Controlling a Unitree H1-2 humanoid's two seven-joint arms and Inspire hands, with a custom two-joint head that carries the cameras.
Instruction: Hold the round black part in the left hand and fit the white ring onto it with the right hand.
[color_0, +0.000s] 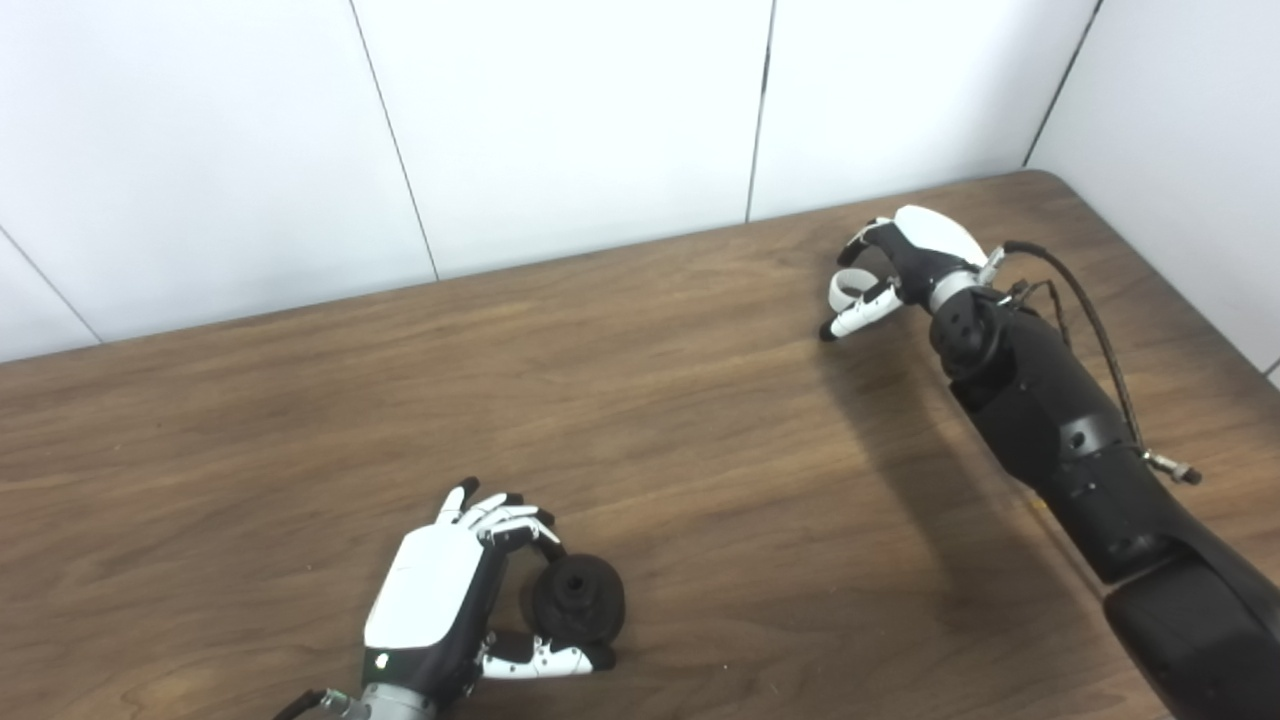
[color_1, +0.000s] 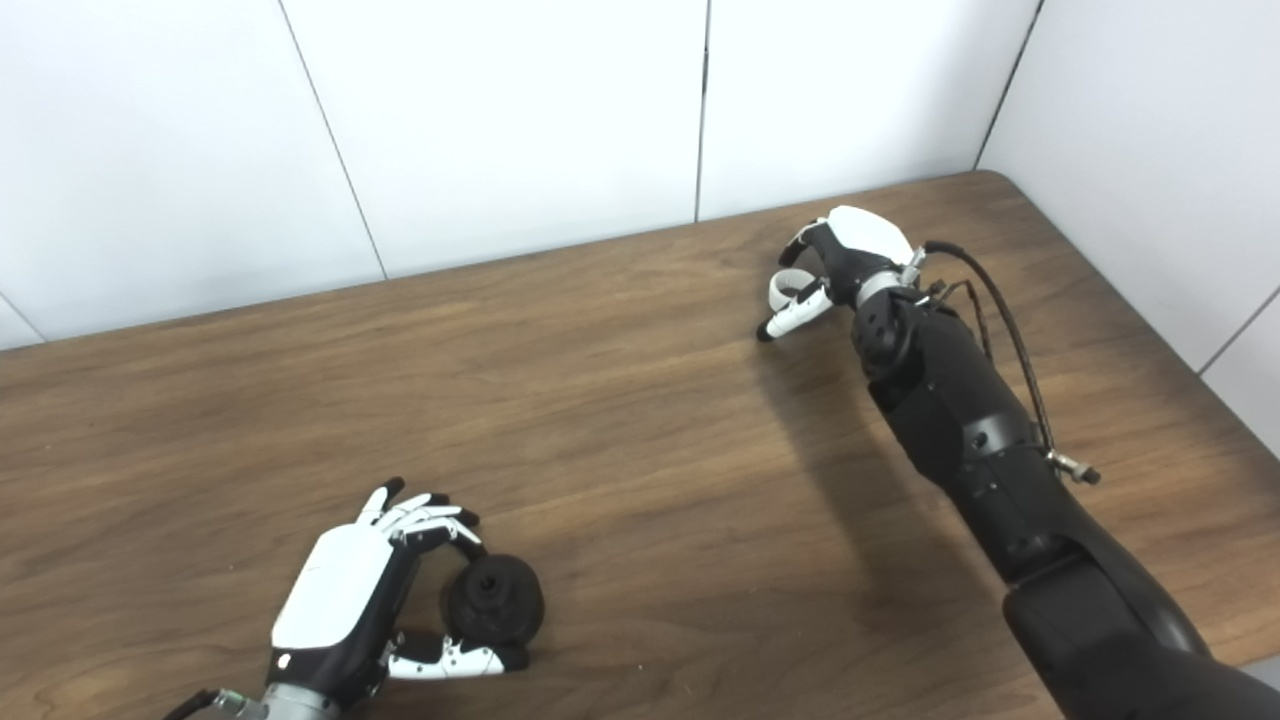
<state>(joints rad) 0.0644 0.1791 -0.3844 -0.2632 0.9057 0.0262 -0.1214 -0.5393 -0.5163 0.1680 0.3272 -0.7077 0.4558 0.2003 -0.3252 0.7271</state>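
The round black part (color_0: 579, 598) with a small centre hole sits at the near left of the wooden table (color_0: 640, 420). My left hand (color_0: 450, 600) is shut on it, fingers curled over its top and thumb under its near side. It also shows in the right eye view (color_1: 494, 598). The white ring (color_0: 846, 290) is at the far right of the table, held in my right hand (color_0: 905, 265), whose fingers and thumb close around it. The ring also shows in the right eye view (color_1: 786, 288). The two hands are far apart.
White wall panels (color_0: 560, 120) stand right behind the table's far edge and along its right side. The table's rounded far right corner (color_0: 1050, 180) is close behind my right hand. A black cable (color_0: 1090, 320) loops along the right forearm.
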